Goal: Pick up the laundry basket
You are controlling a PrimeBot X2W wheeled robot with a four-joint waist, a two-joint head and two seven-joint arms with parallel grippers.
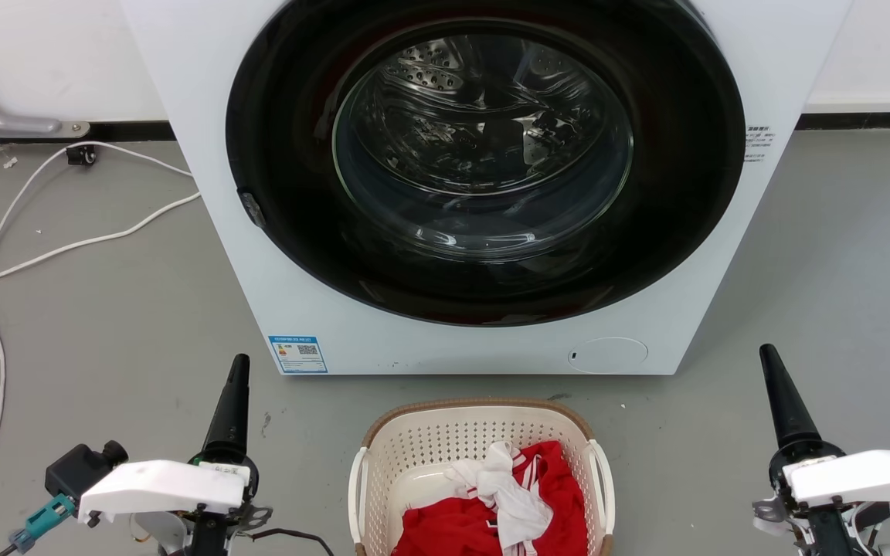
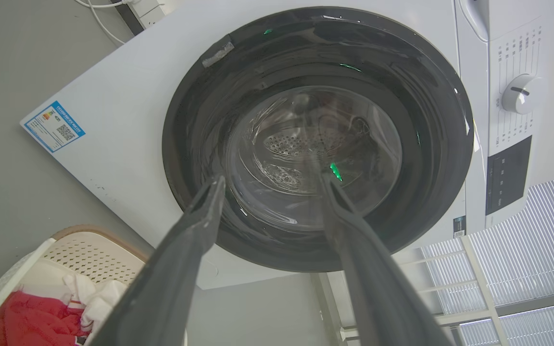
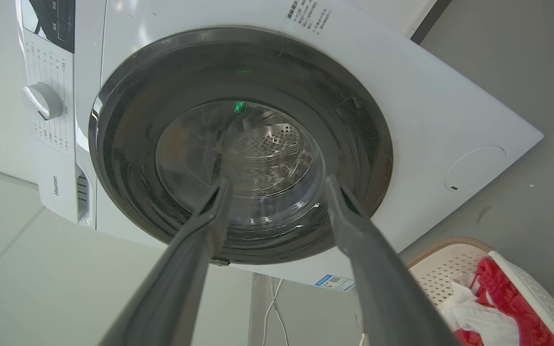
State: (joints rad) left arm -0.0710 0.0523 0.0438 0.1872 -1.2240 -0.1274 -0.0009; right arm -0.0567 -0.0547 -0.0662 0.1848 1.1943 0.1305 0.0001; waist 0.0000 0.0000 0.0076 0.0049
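The left gripper point(image 2: 271, 180) and right gripper point(image 3: 277, 180) both have their jaws spread and hold nothing. Each hangs over the floor point(image 1: 105, 324), well out to its own side. The basket point(image 1: 476, 405) sits on the floor between them, apart from both, with its near end cut off by the bottom edge of the head view.

The white handles point(image 1: 358, 486) on its two sides are thin and smooth, and the fingers are slim and tapering, so a shallow pinch could slide off once the weight comes on. If one side closes or rises before the other, the basket would likely tip. A fingertip that misses a handle could also catch in the perforated wall and shove the basket aside.

The clothes point(image 1: 484, 525) lie heaped toward the near and right part (the far left corner looks bare), so the load is probably lopsided and may roll toward one handle on the lift.

The washer point(image 1: 205, 193) stands close behind the far rim, with its door point(image 1: 484, 162) shut. A forward push while gripping might knock the basket against its front. Farther left, a white cable point(image 1: 66, 247) trails across the floor, well away from the arms, though it might foul the wheels if the robot shifts that way.
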